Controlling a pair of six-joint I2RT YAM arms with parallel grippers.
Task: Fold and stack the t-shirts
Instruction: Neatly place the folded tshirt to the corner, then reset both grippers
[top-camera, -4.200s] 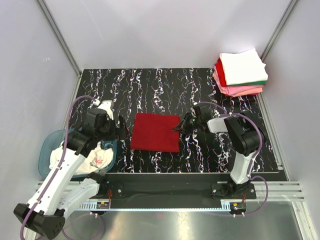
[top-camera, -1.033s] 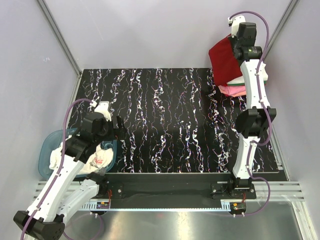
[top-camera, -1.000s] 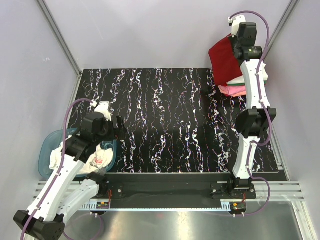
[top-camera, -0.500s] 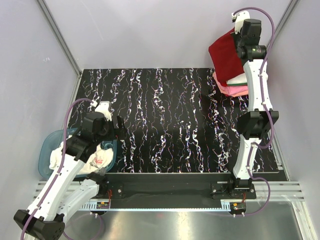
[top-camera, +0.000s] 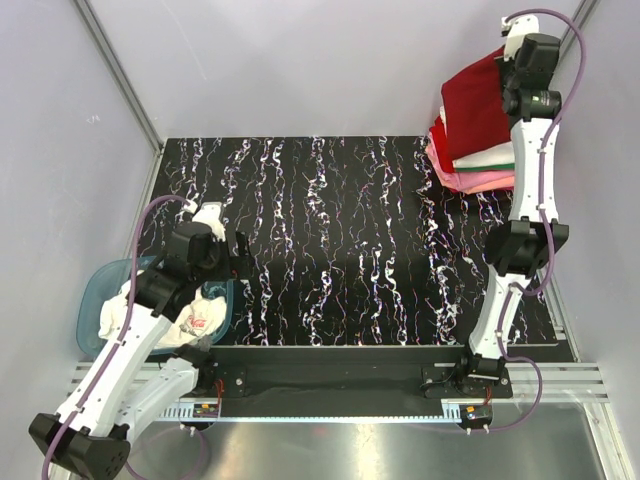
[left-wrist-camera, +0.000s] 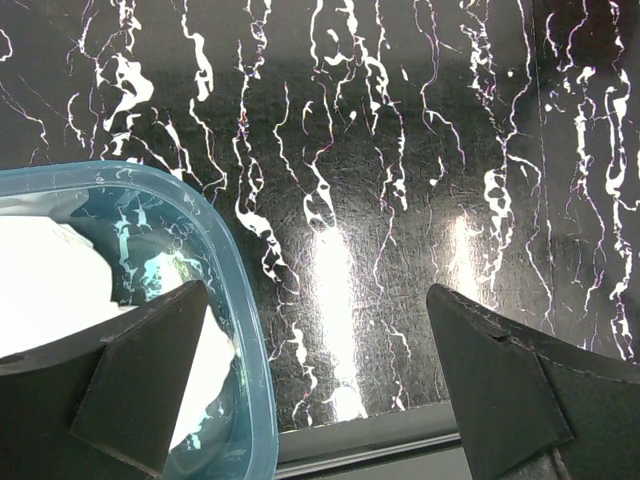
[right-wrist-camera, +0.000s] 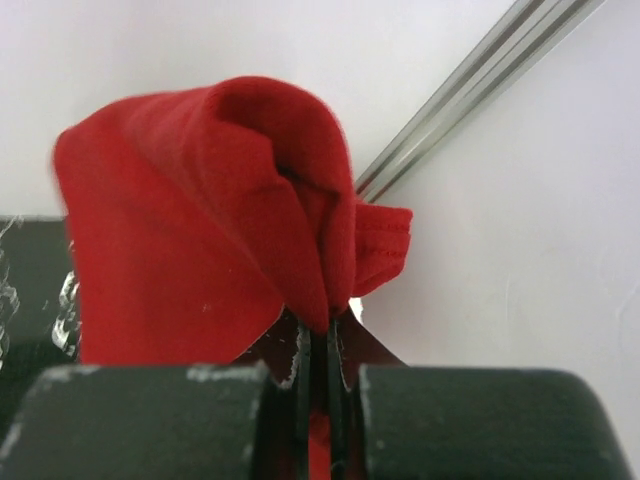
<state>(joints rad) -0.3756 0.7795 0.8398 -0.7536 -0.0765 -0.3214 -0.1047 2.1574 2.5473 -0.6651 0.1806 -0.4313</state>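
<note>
1. right gripper (top-camera: 512, 72): raised high over the far right corner of the table (top-camera: 330, 230), its fingers pinched nearly closed on a bunched fold of the dark red t-shirt (top-camera: 478, 108). the wrist view shows the cloth clamped between the jaws.
2. dark red t-shirt: folded, hanging from that grip directly above the stack (top-camera: 484, 172) of folded shirts, whose white, green and pink layers show beneath it. it cannot be told whether its lower edge already rests on the stack.
3. left gripper (left-wrist-camera: 320, 330): fingers spread wide, holding nothing, poised over the near left part of the table just beside the teal tub (top-camera: 95, 292).
4. white t-shirt with red print (top-camera: 196, 318): lies crumpled and unfolded in the tub with other white cloth.
5. step in hand, as judged: placing the folded dark red t-shirt on top of the stack.
6. next move, as judged: lower the shirt so that it lies flat and square on the stack, then part the fingers and lift clear without dragging the top layers. the left arm is well placed to draw the next shirt from the tub.
</note>
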